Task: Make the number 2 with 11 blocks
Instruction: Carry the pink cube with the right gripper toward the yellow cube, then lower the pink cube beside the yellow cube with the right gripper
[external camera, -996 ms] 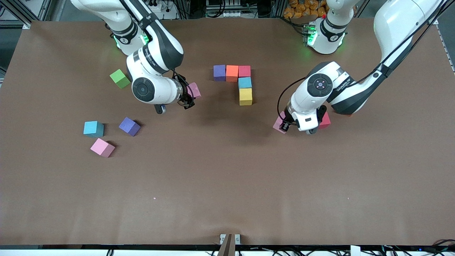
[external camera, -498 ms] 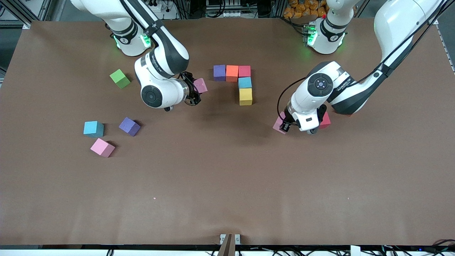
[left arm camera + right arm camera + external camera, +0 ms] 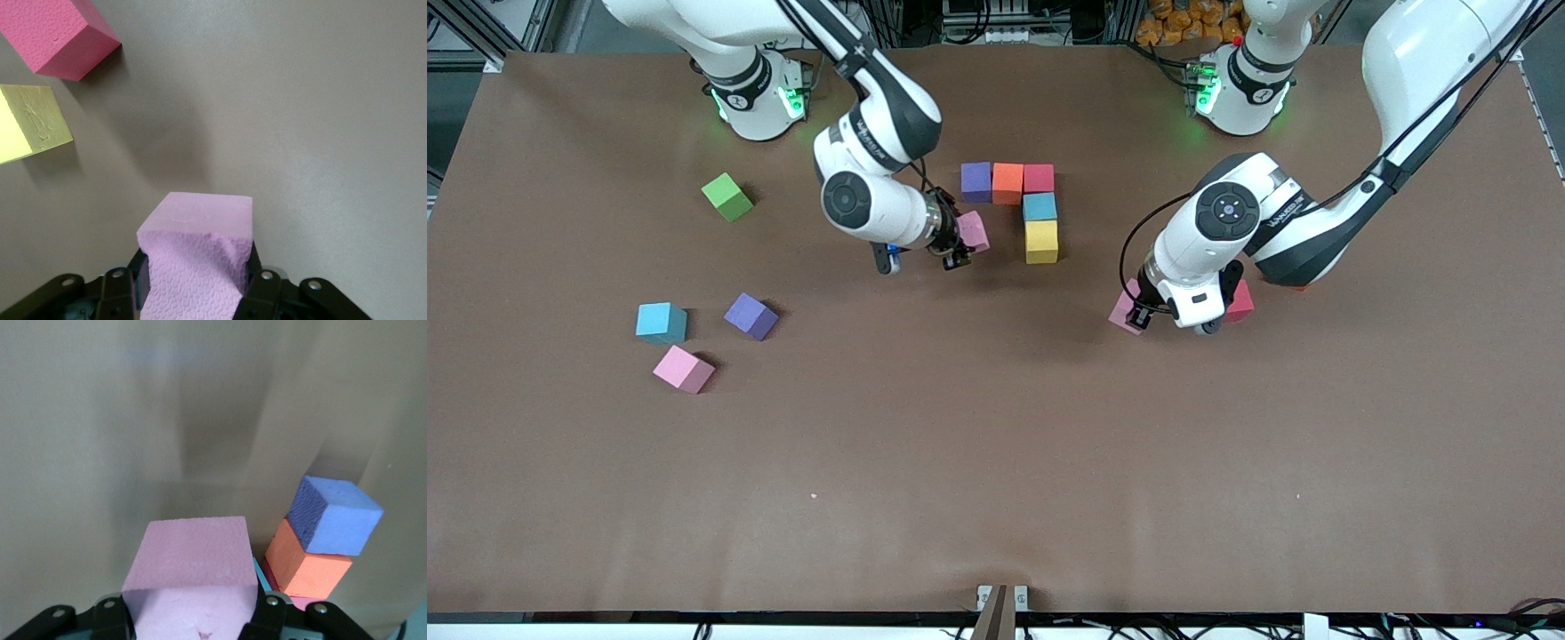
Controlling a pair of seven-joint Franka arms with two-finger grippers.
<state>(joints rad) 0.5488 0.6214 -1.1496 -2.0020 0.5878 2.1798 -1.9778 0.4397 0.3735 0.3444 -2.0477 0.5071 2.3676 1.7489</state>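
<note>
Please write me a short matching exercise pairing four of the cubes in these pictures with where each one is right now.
Things:
1. orange cube
2. lime-green cube
3. yellow cube
4. pink cube near the purple cube

Places:
A. held in the right gripper, beside the yellow cube
B. between the purple cube and a red cube in the row
C. alone toward the right arm's end of the table
D. nearest the front camera in the column, under the light blue cube

Pairs: 1-B, 2-C, 3-D, 4-A
</note>
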